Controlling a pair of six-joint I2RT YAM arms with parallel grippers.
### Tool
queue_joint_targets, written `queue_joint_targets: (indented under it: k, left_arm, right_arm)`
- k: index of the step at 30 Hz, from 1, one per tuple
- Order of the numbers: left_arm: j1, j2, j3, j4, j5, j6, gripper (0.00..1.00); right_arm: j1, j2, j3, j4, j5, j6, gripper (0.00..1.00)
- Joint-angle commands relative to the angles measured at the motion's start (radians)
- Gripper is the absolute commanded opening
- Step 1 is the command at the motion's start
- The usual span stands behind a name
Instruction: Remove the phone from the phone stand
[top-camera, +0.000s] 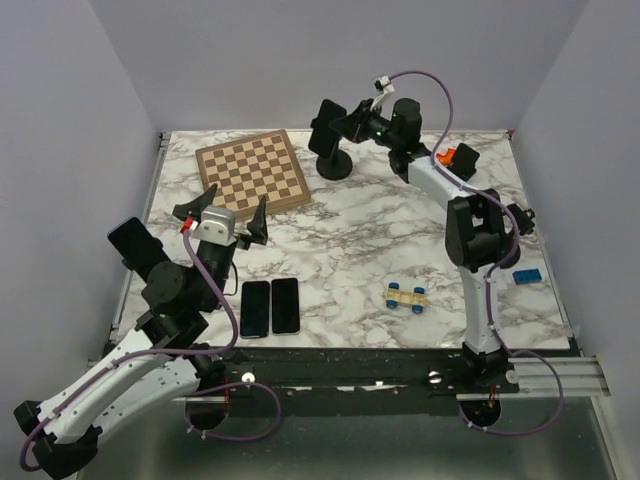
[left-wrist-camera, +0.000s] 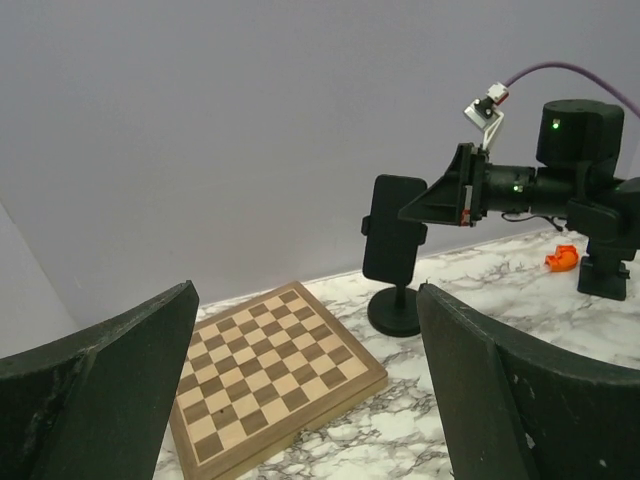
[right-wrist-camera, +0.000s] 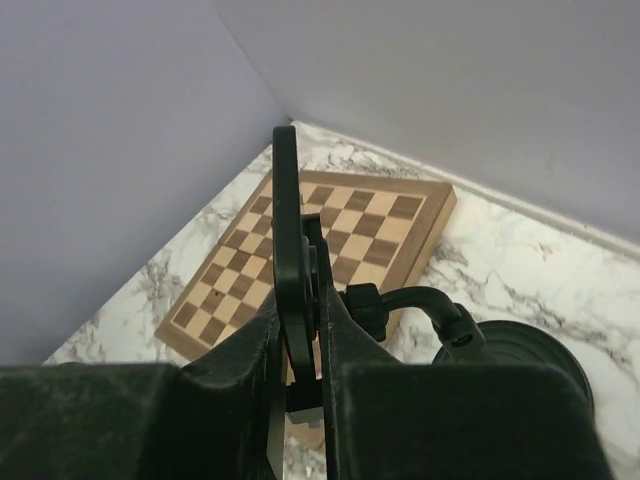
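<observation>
Grip made on phone (top-camera: 323, 122); not yet lifted off phone stand (top-camera: 334, 165).
Lower left of top view, near: left end effector (top-camera: 228, 212) spread wide, holding nothing. Upper centre, far: right end effector (right-wrist-camera: 300, 335) clamped across the phone's thin section. We judge the phone stiff, light and slick-faced, so the hold belongs on the bare upper part and may slip if the phone stand drags.

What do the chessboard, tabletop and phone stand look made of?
Chessboard: wood, light and dark squares in a tan frame, low sheen.
Tabletop: white marble look with grey veins, possibly printed laminate.
Phone stand: matte black, plastic or metal, unclear.
</observation>
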Motion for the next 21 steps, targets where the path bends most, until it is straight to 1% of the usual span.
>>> queue_joint_targets:
  k: [1,3,5,9,12,16,18,21]
  left_arm:
    - [-0.003,0.024,0.018,-0.018,0.042,-0.007,0.99]
    - [-0.003,0.043,0.031,-0.039,0.056,-0.021,0.99]
    - [-0.003,0.065,0.041,-0.057,0.068,-0.045,0.99]
    - [-0.003,0.123,0.066,-0.098,0.142,-0.093,0.99]
    - [-0.001,0.204,0.125,-0.185,0.212,-0.154,0.99]
    - [0.002,0.294,0.174,-0.245,0.389,-0.251,0.99]
    - [0.006,0.332,0.198,-0.262,0.476,-0.299,0.98]
    - [0.026,0.383,0.23,-0.285,0.62,-0.345,0.97]
  right_arm:
    - [0.002,-0.209,-0.156,-0.122,-0.047,-0.061,0.05]
    - [0.002,-0.296,-0.243,-0.17,-0.054,-0.073,0.01]
    - [0.002,-0.383,-0.335,-0.206,-0.084,-0.077,0.01]
    - [0.002,-0.525,-0.508,-0.272,-0.207,-0.058,0.01]
    - [0.002,-0.615,-0.631,-0.294,-0.29,-0.05,0.01]
    - [0.002,-0.704,-0.734,-0.376,-0.364,-0.117,0.01]
    - [0.002,-0.731,-0.75,-0.46,-0.361,-0.182,0.01]
    - [0.002,-0.746,-0.753,-0.598,-0.414,-0.273,0.01]
